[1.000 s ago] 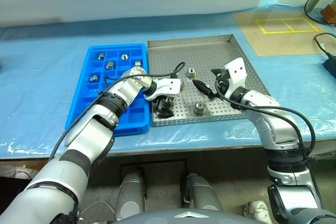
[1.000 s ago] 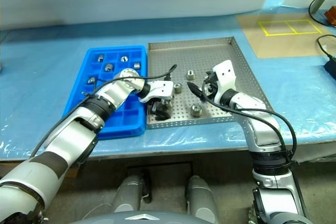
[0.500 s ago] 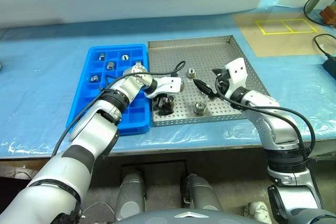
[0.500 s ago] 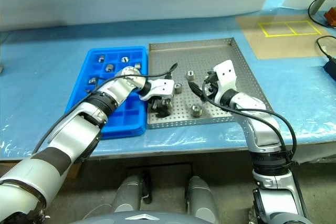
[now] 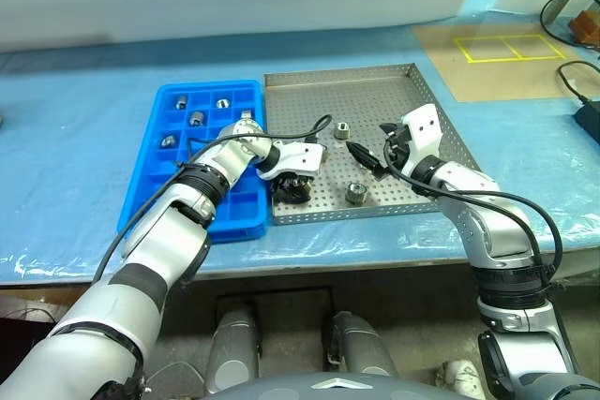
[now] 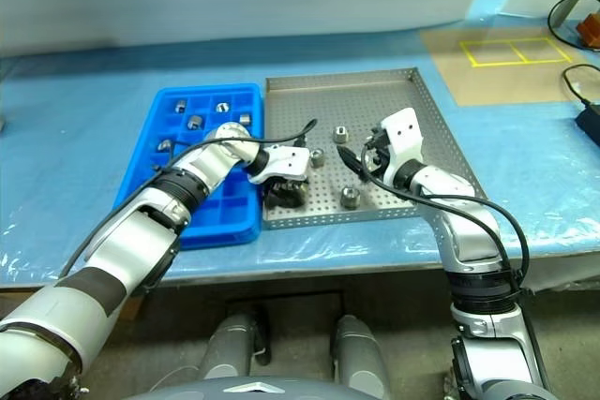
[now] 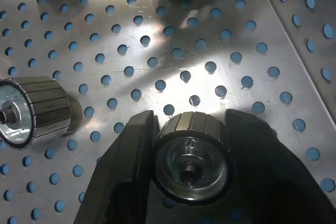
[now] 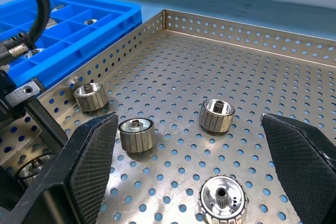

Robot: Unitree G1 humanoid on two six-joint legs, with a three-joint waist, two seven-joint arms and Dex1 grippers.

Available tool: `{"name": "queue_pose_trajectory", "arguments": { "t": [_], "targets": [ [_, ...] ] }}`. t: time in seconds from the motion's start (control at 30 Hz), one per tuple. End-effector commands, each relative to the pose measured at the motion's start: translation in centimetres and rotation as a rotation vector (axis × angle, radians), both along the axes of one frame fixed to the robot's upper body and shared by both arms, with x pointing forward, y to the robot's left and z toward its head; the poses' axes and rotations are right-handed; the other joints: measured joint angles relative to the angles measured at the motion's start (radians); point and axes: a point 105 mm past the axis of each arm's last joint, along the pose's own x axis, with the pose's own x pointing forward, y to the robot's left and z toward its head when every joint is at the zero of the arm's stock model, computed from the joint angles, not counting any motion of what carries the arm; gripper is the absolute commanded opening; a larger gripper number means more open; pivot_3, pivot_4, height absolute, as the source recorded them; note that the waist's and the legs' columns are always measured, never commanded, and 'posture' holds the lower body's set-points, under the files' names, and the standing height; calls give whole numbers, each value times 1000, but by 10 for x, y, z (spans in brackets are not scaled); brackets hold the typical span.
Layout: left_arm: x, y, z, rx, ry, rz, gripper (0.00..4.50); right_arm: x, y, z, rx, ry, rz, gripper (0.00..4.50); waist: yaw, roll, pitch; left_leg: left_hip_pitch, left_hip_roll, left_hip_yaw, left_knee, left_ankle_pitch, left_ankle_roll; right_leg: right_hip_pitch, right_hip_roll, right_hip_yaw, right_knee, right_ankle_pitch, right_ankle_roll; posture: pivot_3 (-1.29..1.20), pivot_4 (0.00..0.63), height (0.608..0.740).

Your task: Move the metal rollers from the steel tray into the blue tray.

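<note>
Looking along your left hand [image 7: 190, 145], you see its black fingers [image 7: 126, 171] clamped on one ribbed, silvery roller [image 7: 191, 156] on the steel tray [image 5: 375, 91]; the head views hide that. Your right hand [image 8: 191, 177] hovers wide open over loose rollers [image 8: 216, 115]. The blue tray [image 5: 169, 208] holds several.

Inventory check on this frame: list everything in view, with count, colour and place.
steel tray: one, grey, perforated, middle of the table
blue tray: one, against the steel tray's left side
loose rollers: four, silvery, on the steel tray
gripped roller: one, silvery, on the steel tray's floor
sorted rollers: five, silvery, in the blue tray's far compartments
sheet: one, blue, covering the table
yellow tape: two squares, far right
cables: black, right edge
left gripper: black fingers closed on the gripped roller
right gripper: open, above the steel tray
</note>
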Motion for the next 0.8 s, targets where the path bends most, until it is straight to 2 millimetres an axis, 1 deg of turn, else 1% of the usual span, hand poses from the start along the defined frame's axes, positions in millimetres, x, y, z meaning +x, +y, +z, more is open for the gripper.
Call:
{"name": "queue_pose_trajectory", "arguments": {
  "t": [0.03, 0.07, 0.13, 0.17, 0.23, 0.3, 0.4, 0.47, 0.53, 0.6, 0.63, 0.67, 0.7, 0.73, 0.8],
  "targets": [
    [3, 6, 19, -84, -29, 28, 1852, -1, 3, 15, 5, -63, 16, 4500, -3, 0, 0, -2, 0, 0, -1, 0, 1, -2, 0, 0, -1, 0, 0, -293, 150, 740],
    [2, 7, 24, -105, -46, 22, 1852, -1, 4, 16, 7, -63, 19, 4500, -6, 0, 0, -4, 0, 0, -1, -1, 1, -3, 0, 0, -1, 0, 0, -293, 150, 740],
    [-3, 8, 42, -178, -88, 2, 1852, -2, 6, 19, 20, -64, 38, 4500, -11, 0, 0, -8, 0, 0, -1, 1, 5, -7, 0, 0, -1, 0, 0, -284, 150, 740],
    [-6, 9, 54, -221, -143, -5, 1852, -5, 11, 20, 32, -56, 74, 4500, -12, 0, 0, -10, 0, 0, -1, 0, 5, -10, 0, -1, 0, 0, 0, -283, 150, 740],
    [-15, 14, 79, -312, -194, -6, 1852, -14, 20, 20, 38, -35, 150, 4500, -14, 1, 0, -13, 0, 0, 0, 0, 5, -13, 0, -1, 0, 0, 0, -268, 150, 740],
    [-28, 25, 99, -408, -220, -3, 1852, -22, 28, 16, 27, -12, 215, 4500, -13, 1, 1, -14, 0, 0, 0, 0, 5, -13, 0, -2, 0, 0, 0, -244, 150, 740],
    [-37, 48, 116, -508, -258, 52, 1852, -26, 38, 17, -11, -14, 282, 4500, -15, 2, 1, -12, 1, 0, 0, 0, 5, -12, 0, -2, 0, 0, 0, -209, 150, 740],
    [-39, 68, 124, -559, -268, 133, 1852, -26, 49, 24, -3, -25, 338, 4500, -16, 3, 1, -11, 1, 0, 0, -1, 1, -11, 0, -2, 0, 0, 0, -159, 150, 740],
    [-36, 92, 131, -605, -294, 245, 1852, -26, 62, 28, -3, -29, 407, 4500, -14, 4, 2, -10, 1, 0, 0, 0, 0, -11, 0, -2, 2, 0, -1, -120, 150, 740],
    [-33, 110, 134, -625, -320, 343, 1852, -28, 75, 31, -9, -34, 477, 4500, -11, 4, 2, -10, 2, 0, 0, 1, -2, -12, 0, -2, 3, 1, -2, -60, 150, 740],
    [-31, 123, 135, -635, -337, 412, 1852, -30, 86, 35, 6, -39, 529, 4500, -7, 4, 2, -9, 2, 0, 0, 2, -3, -12, 1, -2, 3, 1, -2, -45, 150, 740],
    [-29, 137, 134, -641, -353, 484, 1852, -32, 98, 38, 13, -46, 583, 4500, -6, 4, 2, -9, 2, 0, 0, 2, -3, -12, 1, -2, 3, 1, -2, -28, 150, 740],
    [-29, 146, 133, -645, -364, 533, 1852, -33, 106, 40, 16, -50, 619, 4500, -3, 4, 2, -9, 3, 0, 0, 2, -3, -12, 1, -2, 3, 1, -2, -14, 150, 740],
    [-29, 163, 128, -638, -378, 612, 1852, -32, 119, 42, 20, -54, 665, 4500, 2, 4, 2, -10, 2, 0, -1, 2, -3, -12, 1, -2, 3, 1, -2, 34, 150, 740],
    [-31, 181, 121, -629, -395, 702, 1852, -30, 132, 45, 25, -57, 716, 4500, 13, 4, 2, -10, 2, 0, -2, 2, -3, -14, 1, -2, 2, 1, -2, 72, 150, 740]
  ]
}}
